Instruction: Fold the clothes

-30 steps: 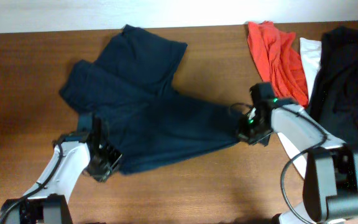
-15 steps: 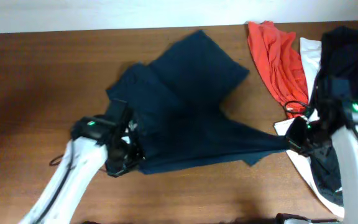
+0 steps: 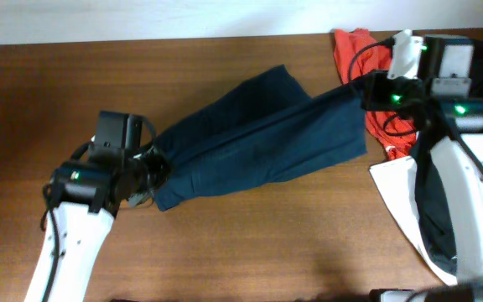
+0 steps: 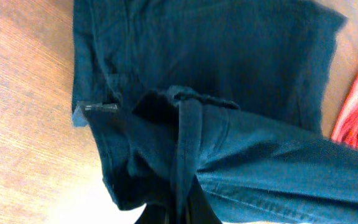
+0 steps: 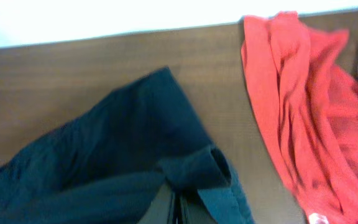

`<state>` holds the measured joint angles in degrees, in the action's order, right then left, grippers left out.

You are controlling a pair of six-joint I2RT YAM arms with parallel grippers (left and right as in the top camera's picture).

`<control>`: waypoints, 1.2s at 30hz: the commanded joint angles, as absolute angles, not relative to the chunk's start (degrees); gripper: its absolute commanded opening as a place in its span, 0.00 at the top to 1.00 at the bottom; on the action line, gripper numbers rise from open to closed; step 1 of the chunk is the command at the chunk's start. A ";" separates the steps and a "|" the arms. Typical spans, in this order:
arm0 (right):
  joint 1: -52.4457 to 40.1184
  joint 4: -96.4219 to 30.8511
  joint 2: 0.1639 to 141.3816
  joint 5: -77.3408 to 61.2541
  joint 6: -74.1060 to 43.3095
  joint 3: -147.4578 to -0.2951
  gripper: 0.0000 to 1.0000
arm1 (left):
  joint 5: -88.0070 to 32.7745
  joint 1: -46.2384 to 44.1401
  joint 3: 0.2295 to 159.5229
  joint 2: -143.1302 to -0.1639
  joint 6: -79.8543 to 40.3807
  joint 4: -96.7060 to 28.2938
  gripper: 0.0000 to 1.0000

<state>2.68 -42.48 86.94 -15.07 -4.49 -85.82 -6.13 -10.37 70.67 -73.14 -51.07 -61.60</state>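
you've got the navy garment (image 3: 258,138) stretched across the middle of the counter (image 3: 250,252), running from about 8 o'clock up to 2 o'clock in the overhead view. your left claw (image 3: 149,170) is clamped on the bunched 8 o'clock end. your right claw (image 3: 366,91) is pinched tight on a rolled edge at the 2 o'clock end, just beside the red garment (image 3: 355,46). to fold well, i'd hold the tension even, lower both ends together so the cloth lands flat, and steer clear of the red piece. the red piece has a small white label, but no brand or readable writing shows on any cloth.
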 commanded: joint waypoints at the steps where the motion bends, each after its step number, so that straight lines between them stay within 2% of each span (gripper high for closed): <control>1: 3.55 -35.70 92.51 -3.49 -3.18 -87.44 0.96 | 6.76 -7.97 70.02 -80.73 -54.98 -56.34 1.00; 6: 0.05 -25.30 101.01 -7.53 -3.16 -87.44 0.96 | 8.49 -7.97 70.02 -88.92 -59.35 -46.74 1.00; 13: -3.18 -19.38 107.09 -7.60 -1.89 -87.44 0.96 | 9.19 -7.97 70.02 -94.91 -73.97 -50.72 1.00; 21: -5.69 -18.09 110.65 -7.53 -1.89 -87.44 0.96 | 11.46 -7.97 70.00 -100.44 -74.41 -50.63 1.00; 22: -5.74 -17.41 111.09 -7.55 -1.91 -87.44 0.96 | 11.73 -7.94 70.00 -100.97 -74.46 -50.50 0.94; 23: -5.74 -16.80 111.72 -7.57 -1.91 -87.44 0.90 | 11.86 -7.46 70.00 -101.30 -75.07 -49.56 0.64; 24: -5.74 -16.67 111.90 -7.51 -1.89 -87.44 0.54 | 11.86 -6.79 70.02 -101.30 -75.02 -48.23 0.50; 25: -5.61 -16.73 111.92 -7.40 -1.91 -87.44 0.41 | 11.68 -5.54 70.32 -101.06 -74.94 -46.89 0.36; 27: -5.21 -17.58 111.68 -7.29 -1.91 -87.44 0.42 | 11.33 -2.22 73.19 -100.25 -69.87 -46.96 0.20; 28: -4.97 -19.42 111.70 -7.31 -1.91 -87.44 0.47 | 11.35 -0.38 75.20 -99.61 -64.99 -46.98 0.15; 30: -4.84 -24.93 111.70 -7.29 -1.89 -87.44 0.58 | 10.85 2.28 77.73 -98.37 -58.85 -47.24 0.16; 33: -4.80 -32.12 112.05 -6.90 -0.95 -86.96 0.76 | -0.12 2.59 77.43 -98.10 -55.37 -52.12 0.19; 36: -4.80 -33.34 113.62 -6.87 -0.60 -83.99 0.78 | -0.97 -0.30 72.77 -99.42 -55.42 -52.77 0.16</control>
<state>-5.06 -32.99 111.83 -7.49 -1.19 -85.95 2.39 1.91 76.40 -98.85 -57.58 -52.95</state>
